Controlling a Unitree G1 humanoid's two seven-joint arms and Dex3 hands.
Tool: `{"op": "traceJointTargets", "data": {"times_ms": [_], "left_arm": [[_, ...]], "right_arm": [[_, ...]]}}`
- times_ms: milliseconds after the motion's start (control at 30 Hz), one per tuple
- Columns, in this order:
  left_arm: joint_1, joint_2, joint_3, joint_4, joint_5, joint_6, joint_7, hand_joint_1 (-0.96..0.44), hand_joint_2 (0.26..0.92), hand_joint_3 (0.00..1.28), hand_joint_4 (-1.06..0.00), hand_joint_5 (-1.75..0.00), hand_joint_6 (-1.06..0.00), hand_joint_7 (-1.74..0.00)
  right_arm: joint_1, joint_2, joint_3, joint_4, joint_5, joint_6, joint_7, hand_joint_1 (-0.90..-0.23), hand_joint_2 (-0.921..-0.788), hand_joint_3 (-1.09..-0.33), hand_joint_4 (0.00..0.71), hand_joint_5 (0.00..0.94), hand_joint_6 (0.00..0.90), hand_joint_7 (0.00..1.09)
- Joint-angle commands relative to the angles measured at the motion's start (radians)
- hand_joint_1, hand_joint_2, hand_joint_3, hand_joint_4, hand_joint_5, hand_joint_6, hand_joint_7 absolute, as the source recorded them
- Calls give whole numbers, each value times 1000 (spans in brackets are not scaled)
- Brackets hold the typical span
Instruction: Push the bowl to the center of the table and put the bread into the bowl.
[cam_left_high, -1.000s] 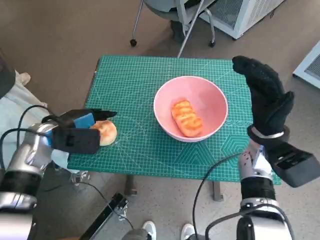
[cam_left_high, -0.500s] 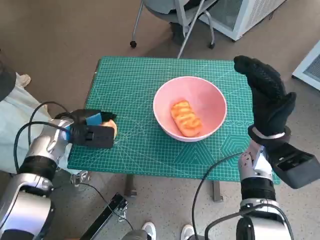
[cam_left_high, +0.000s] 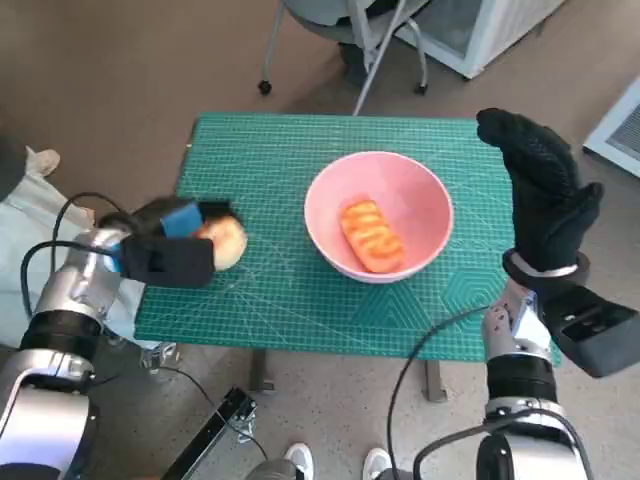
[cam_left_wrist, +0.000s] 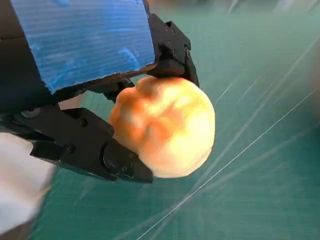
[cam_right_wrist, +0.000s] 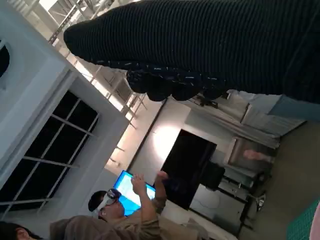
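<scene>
Left of the pink bowl (cam_left_high: 379, 216), my left hand (cam_left_high: 172, 245) held the bread roll (cam_left_high: 224, 243); next I judged carrying it over the rim. My right hand (cam_left_high: 543, 195) stood open-fingered, holding nothing.

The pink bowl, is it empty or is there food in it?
Not empty. The round pink bowl holds one long orange-brown bread piece lying on its bottom, seen in the head view.

The left robot hand (cam_left_high: 170, 250) covers part of the round bread (cam_left_high: 226, 243) near the surface's (cam_left_high: 260, 160) left edge, and both look blurred. The right robot hand (cam_left_high: 545, 195) hides the surface's far right corner.
</scene>
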Motion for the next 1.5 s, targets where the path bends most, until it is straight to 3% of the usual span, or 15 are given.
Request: {"op": "traceJointTargets", "data": {"times_ms": [33,400,533,733,800,833,867,900,933,1033,1067,1233,1500], "left_arm": [[-67,-3,68,-117,-88,-40,-17,2,912,57,-689,-1165,-681,-1120],[-193,-108,21,-301,7,69,46,2,907,44,-740,-1081,-681,-1149],[-243,-173,-19,-229,26,36,55,2,906,33,-751,-1055,-699,-1142],[-305,-271,-100,-31,111,-32,140,1,918,28,-712,-1070,-701,-1163],[-311,-311,-109,46,100,-29,125,1,919,61,-666,-1120,-666,-1196],[-312,-324,-110,73,91,-23,109,0,920,159,-568,-1232,-539,-1311],[-311,-338,-116,96,83,1,72,0,920,196,-530,-1276,-491,-1356],[-312,-348,-120,114,79,16,48,-21,883,232,-399,-1162,-361,-1238],[-316,-358,-131,125,82,46,8,-50,838,227,-294,-859,-231,-991],[-325,-374,-155,135,92,110,-70,-111,775,170,-103,-311,-75,-544],[-325,-378,-159,135,91,122,-85,-128,762,155,-66,-204,-48,-457],[-307,-385,-141,112,59,141,-125,-210,749,103,-22,-46,-7,-401],[-226,-398,-36,57,-65,22,-58,-369,808,85,-12,-11,1,-439]], "right_arm": [[6,7,4,10,-5,15,-5,-564,-921,-695,339,2,29,772],[-8,10,5,28,-5,16,7,-563,-921,-691,341,3,35,764],[-9,13,6,30,-4,16,9,-564,-921,-691,341,3,37,761],[-5,14,8,25,-6,13,8,-566,-921,-687,342,3,42,760],[-2,13,8,21,-8,11,6,-567,-921,-686,342,3,43,761],[-1,13,8,20,-9,9,6,-568,-921,-685,342,3,43,761],[1,13,9,16,-10,9,5,-568,-921,-685,342,3,43,762],[3,13,9,13,-10,8,4,-568,-921,-684,342,3,43,762],[5,13,9,9,-10,8,3,-569,-921,-684,342,3,42,763],[11,13,9,0,-10,9,1,-572,-921,-683,342,2,40,764],[12,12,7,-2,-8,11,1,-573,-921,-683,342,2,38,764],[14,7,2,-9,-5,14,-3,-576,-921,-682,342,2,25,755],[14,7,3,-17,-33,5,-37,-582,-921,-680,342,1,18,744]]}}
